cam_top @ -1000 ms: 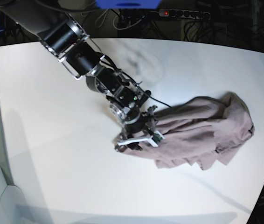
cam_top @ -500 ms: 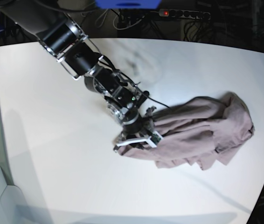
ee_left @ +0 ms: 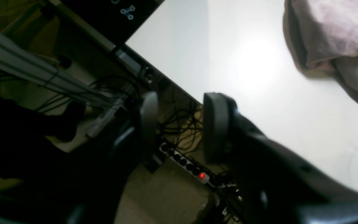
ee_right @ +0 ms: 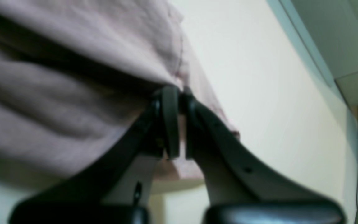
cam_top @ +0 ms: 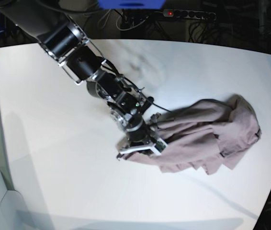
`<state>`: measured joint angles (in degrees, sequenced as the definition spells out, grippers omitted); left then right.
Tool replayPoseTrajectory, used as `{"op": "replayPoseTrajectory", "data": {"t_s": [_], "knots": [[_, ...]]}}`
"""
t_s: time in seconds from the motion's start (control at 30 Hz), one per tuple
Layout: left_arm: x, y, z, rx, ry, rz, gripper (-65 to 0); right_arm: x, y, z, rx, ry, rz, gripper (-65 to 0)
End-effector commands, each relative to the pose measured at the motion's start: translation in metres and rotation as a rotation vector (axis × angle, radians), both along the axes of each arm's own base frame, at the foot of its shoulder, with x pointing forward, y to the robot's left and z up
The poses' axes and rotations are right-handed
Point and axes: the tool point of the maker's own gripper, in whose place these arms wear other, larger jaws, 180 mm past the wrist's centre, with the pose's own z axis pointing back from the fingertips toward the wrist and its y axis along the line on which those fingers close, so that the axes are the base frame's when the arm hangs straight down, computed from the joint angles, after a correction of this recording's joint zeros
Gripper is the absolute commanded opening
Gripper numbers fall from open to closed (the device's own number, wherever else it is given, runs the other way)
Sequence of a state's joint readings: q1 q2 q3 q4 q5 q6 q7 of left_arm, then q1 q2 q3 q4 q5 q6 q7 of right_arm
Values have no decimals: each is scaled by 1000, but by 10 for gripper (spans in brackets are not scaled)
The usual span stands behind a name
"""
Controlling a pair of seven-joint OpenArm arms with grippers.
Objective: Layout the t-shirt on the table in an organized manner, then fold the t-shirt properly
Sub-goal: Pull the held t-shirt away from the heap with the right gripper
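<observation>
Three views inspected, with the t-shirt taken as the landmark.

Left wrist view: the left gripper [ee_left: 179, 127] hangs off the table [ee_left: 228, 56] edge, well apart from the t-shirt [ee_left: 334, 40], which lies bunched at the upper right. Its jaws stand spread with nothing between them. Beyond them lie tangled cables and a power strip [ee_left: 186, 166] with a red light. Pale symbols on a dark panel [ee_left: 110, 15] at the top edge cannot be read.

Right wrist view: the right gripper [ee_right: 179, 124] is pressed together, pinching a hemmed edge of the t-shirt [ee_right: 73, 77]. The cloth is dusty mauve, soft and creased, with a stitched seam showing just above the fingertips. No label or writing is legible. The view is blurred.

Base view: the t-shirt [cam_top: 207, 139] lies crumpled in a heap on the white table [cam_top: 54, 143]. The right gripper [cam_top: 138, 148] sits at the end of the heap nearest the table's middle, gripping the fabric there. The left gripper is not in this view.
</observation>
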<state>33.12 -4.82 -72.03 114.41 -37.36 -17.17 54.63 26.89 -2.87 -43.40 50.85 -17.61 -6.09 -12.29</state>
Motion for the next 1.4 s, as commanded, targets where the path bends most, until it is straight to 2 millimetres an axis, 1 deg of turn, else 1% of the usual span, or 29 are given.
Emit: {"op": "replayPoseTrajectory", "data": {"t_s": [0.0,0.03,0.13,0.17,0.2,0.27,0.33,0.43,0.5,0.57,0.63,0.67,0.73,0.8,0.83,0.93,1.0,1.13,1.23,1.27,1.33,1.37], "knots": [[2,5,11,33,-18,-10,-414,15,8,31,41,-83,0,-650],[2,5,11,33,-18,-10,-414,17,10,39,56,-100,-4,-650],[4,5,12,35,-21,-10,-414,31,-9,73,134,-183,-106,-650],[4,5,12,35,-24,-10,-414,31,-14,81,156,-204,-133,-650],[4,5,12,35,-24,-10,-414,33,-19,93,188,-234,-159,-650],[5,5,12,35,-26,-12,-414,35,-42,115,239,-288,-224,-650],[6,5,13,35,-29,-11,-414,33,-61,137,303,-334,-280,-650],[12,4,15,36,-51,-12,-414,28,-97,168,390,-406,-376,-650],[13,4,16,36,-54,-12,-414,21,-123,188,437,-458,-437,-650],[15,4,16,33,-62,-14,-414,12,-154,207,476,-516,-509,-650],[22,0,20,8,-108,-27,-414,1,-182,225,505,-575,-569,-650],[24,-3,21,-8,-128,-34,-414,-6,-197,233,515,-603,-603,-650],[30,-7,25,-32,-167,-48,-414,-18,-221,238,523,-635,-660,-650],[34,-11,27,-53,-197,-58,-414,-30,-235,235,520,-640,-698,-650],[36,-13,28,-63,-210,-63,-414,-34,-243,230,511,-635,-720,-650],[50,-15,37,-79,-267,-88,-414,-47,-270,209,478,-605,-800,-650],[57,-20,38,-110,-276,-106,-412,-56,-286,195,455,-581,-849,-650],[81,-29,44,-161,-305,-155,-412,-67,-310,172,416,-540,-923,-650],[104,-40,48,-193,-333,-201,-405,-79,-331,151,383,-501,-988,-650],[113,-45,50,-202,-344,-220,-388,-83,-335,145,374,-488,-1001,-650],[130,-57,52,-223,-367,-263,-331,-92,-342,130,352,-453,-1027,-647],[140,-65,55,-233,-381,-292,-301,-95,-344,126,344,-441,-1034,-626]]}}
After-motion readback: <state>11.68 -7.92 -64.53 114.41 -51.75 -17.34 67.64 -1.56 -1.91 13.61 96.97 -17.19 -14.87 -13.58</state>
